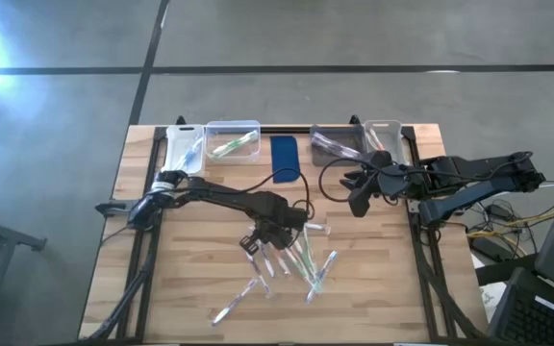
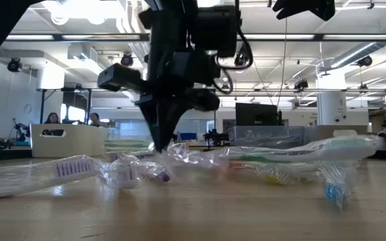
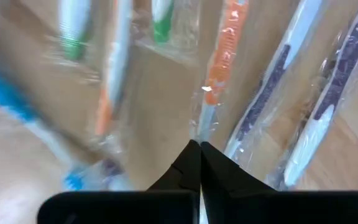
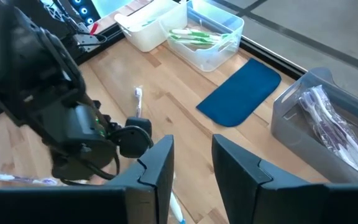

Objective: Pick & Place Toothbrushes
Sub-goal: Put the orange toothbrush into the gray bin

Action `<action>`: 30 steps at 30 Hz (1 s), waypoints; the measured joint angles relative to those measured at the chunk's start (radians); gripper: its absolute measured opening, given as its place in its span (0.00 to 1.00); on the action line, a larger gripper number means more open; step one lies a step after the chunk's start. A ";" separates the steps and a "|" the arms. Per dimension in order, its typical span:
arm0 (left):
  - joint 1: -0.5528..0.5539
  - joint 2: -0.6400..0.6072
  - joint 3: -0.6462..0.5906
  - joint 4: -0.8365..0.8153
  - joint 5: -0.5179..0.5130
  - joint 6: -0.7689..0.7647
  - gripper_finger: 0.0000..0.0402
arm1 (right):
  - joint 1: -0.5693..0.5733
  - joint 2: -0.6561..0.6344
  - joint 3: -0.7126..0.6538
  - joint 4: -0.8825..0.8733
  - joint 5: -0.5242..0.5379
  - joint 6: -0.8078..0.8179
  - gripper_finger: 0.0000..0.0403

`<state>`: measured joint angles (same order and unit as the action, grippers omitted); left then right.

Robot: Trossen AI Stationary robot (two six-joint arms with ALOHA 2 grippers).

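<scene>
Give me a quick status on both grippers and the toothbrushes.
Left gripper shut on orange toothbrush in the pile. Right gripper open, raised, empty. Nothing blocking.

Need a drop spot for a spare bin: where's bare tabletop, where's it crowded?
Free: the left part of the table, left of the toothbrushes, and the right front corner. Crowded: centre front, where the left gripper is down in the pile, and the back edge, lined with bins and the blue pad.
</scene>
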<state>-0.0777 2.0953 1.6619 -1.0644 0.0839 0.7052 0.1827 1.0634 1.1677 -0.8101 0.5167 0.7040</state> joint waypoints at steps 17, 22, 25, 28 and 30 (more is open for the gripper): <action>-0.024 -0.103 0.075 -0.035 -0.111 0.003 0.00 | 0.038 -0.042 -0.052 -0.207 -0.267 0.220 0.37; -0.024 -0.118 0.075 -0.018 -0.192 0.006 0.00 | 0.070 -0.106 -0.222 -0.071 -0.323 0.348 0.41; -0.024 -0.120 0.081 -0.001 -0.242 0.026 0.00 | 0.073 -0.137 -0.352 0.154 -0.371 0.383 0.43; -0.026 -0.120 0.092 0.039 -0.272 0.032 0.00 | 0.073 -0.157 -0.480 0.432 -0.401 0.388 0.45; -0.029 -0.120 0.108 0.046 -0.291 0.032 0.00 | 0.073 -0.163 -0.560 0.607 -0.418 0.389 0.46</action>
<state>-0.1062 1.9755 1.7695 -1.0187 -0.2074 0.7376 0.2554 0.9007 0.6078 -0.2034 0.0988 1.0927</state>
